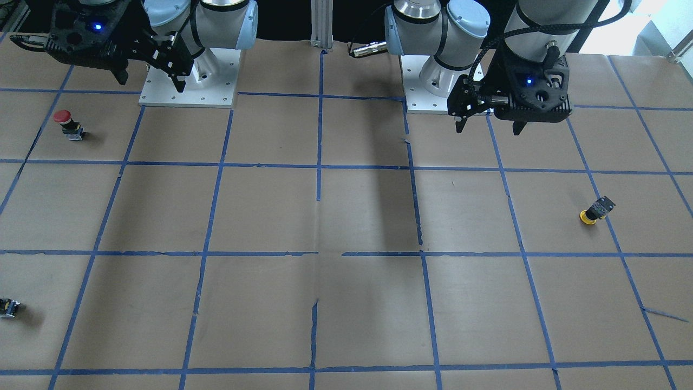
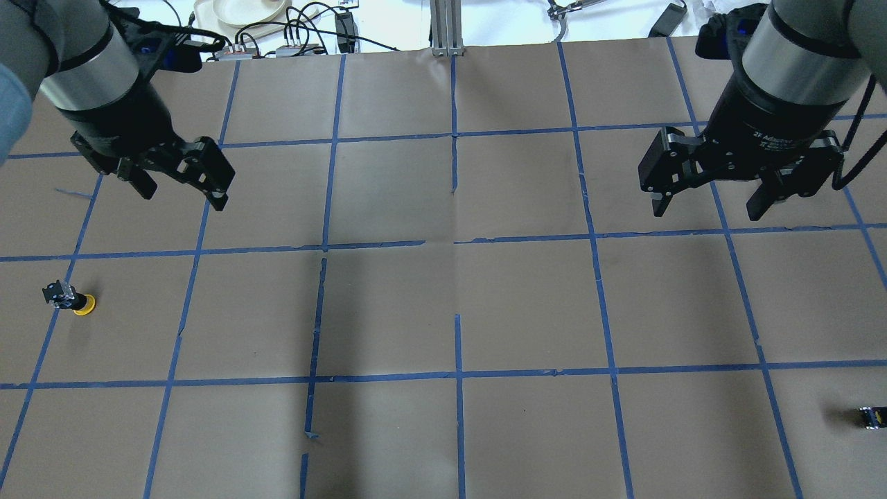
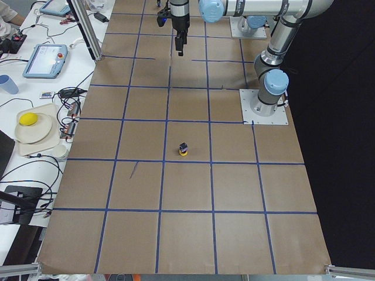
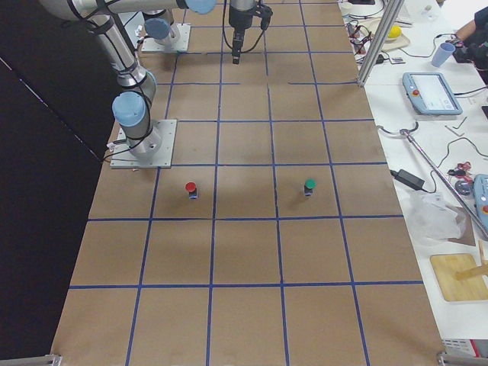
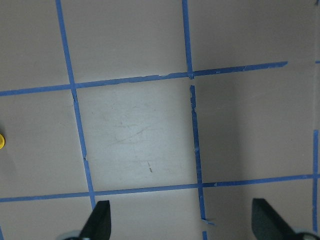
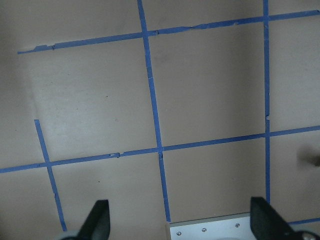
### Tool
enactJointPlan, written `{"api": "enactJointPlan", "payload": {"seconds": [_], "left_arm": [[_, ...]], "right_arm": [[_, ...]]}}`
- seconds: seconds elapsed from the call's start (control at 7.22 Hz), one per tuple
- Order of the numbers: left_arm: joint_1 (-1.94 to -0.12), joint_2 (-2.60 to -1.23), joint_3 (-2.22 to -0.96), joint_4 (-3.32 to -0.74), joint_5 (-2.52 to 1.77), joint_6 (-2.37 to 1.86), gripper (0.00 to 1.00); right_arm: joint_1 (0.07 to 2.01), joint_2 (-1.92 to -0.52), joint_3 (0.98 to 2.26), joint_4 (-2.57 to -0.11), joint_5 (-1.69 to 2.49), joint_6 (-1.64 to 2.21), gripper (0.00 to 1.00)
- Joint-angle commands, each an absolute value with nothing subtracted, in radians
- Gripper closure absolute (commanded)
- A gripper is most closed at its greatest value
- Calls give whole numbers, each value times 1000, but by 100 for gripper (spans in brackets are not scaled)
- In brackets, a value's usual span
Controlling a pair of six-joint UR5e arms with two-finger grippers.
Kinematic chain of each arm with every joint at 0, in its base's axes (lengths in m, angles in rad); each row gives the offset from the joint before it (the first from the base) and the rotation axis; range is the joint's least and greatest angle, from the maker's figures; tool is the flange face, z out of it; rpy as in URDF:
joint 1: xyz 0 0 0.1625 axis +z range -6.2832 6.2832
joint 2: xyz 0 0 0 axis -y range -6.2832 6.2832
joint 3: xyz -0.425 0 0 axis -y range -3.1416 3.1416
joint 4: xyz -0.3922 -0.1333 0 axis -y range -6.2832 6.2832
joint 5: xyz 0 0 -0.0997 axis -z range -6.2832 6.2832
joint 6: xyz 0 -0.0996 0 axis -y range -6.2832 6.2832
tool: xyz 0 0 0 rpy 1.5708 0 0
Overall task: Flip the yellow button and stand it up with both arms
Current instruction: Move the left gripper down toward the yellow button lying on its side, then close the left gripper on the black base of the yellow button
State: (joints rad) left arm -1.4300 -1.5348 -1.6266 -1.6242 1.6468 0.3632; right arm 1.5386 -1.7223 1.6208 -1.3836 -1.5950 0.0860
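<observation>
The yellow button (image 1: pixel 594 211) rests on the brown paper with its yellow cap down and its black-and-silver body up. It also shows at the overhead view's left (image 2: pixel 69 299) and in the exterior left view (image 3: pixel 183 150). A sliver of its cap shows at the left wrist view's left edge (image 5: pixel 1 141). My left gripper (image 2: pixel 183 197) hovers open and empty, about one grid square away from it (image 1: pixel 488 129). My right gripper (image 2: pixel 707 209) hovers open and empty over the table's other side (image 1: pixel 151 84). Both wrist views show spread fingertips (image 5: pixel 100 220) (image 6: pixel 97 220) over bare paper.
A red-capped button (image 1: pixel 64 123) stands near the right arm's base plate (image 1: pixel 189 97). A green-capped button (image 4: pixel 309 185) stands past the red one. Blue tape grids the paper.
</observation>
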Motion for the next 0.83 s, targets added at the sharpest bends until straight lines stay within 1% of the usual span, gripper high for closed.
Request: {"api": "enactJointPlan", "payload": {"seconds": [0.0,0.14,0.28,0.55,0.69], "left_arm": [[-1210,-1532,-1707,-1572,1667,673,6],[-1121,-1542,-1735,-1496,1663,815,4],[-1036,-1548,-1749,-1494,1654,912,1],[-904,-1572,-1796,-1442,1637,1169,2],[-825,-1630,-1830,-1360,1593,1298,1]], "right_arm": [[1539,-1723,1621,-1382,-1595,86,0],[1539,-1723,1621,-1382,-1595,87,0],[1539,-1723,1621,-1382,-1595,86,0],[1539,-1723,1620,-1385,-1597,86,0],[1539,-1723,1620,-1385,-1598,84,0]]}}
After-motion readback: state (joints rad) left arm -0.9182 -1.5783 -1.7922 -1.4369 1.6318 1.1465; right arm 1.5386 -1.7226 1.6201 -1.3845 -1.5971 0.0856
